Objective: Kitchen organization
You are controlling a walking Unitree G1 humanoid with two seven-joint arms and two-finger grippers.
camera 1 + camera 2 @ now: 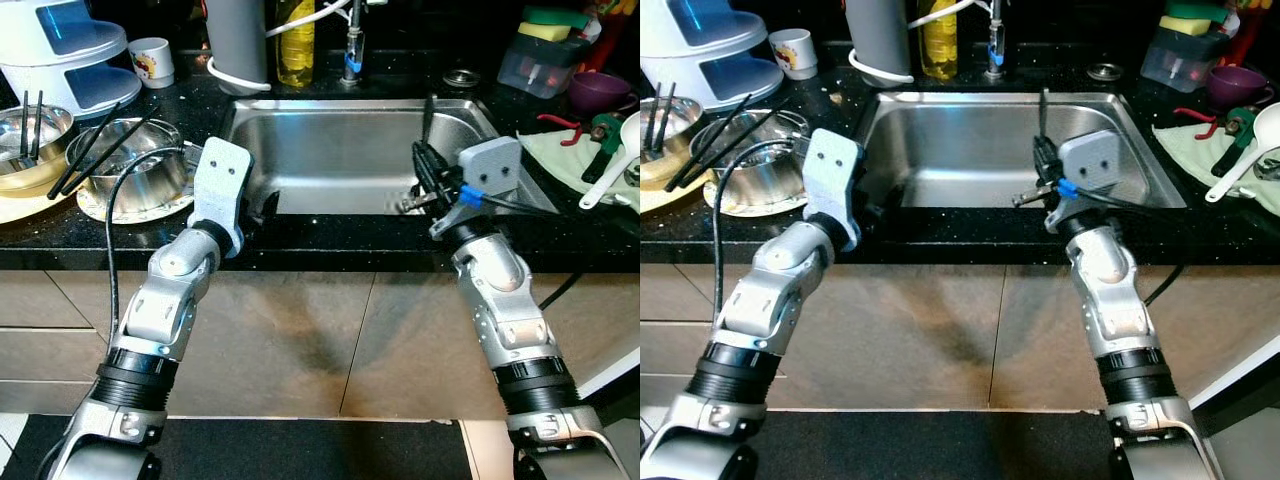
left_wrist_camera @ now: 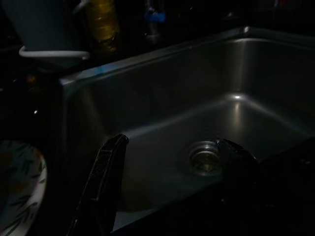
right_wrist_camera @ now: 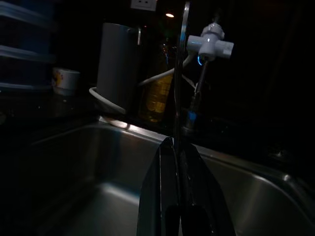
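**A:** So where's it at? Both arms are up at the front edge of the sink (image 1: 300,150). The right tool (image 1: 428,150) is clenched around a thin metal utensil — looks like a spoon seen edge-on — standing upright over the right side of the basin. The left tool (image 2: 167,162) hangs released over the near left corner, fingers spread, nothing between them, drain (image 2: 204,158) visible past them.

**B:** My worry is that utensil. It's thin and held near its lower end, so I reckon a small wobble could let it swivel or slip down into the basin. The faucet (image 3: 206,44) is close behind too — easy to clip.

**A:** Containers? On the black table (image 1: 330,245) left of the sink, two steel bowls: the near bowl (image 1: 140,165) has chopsticks leaning across it, the far bowl (image 1: 30,135) holds a pair too. The sink itself holds nothing I can see.
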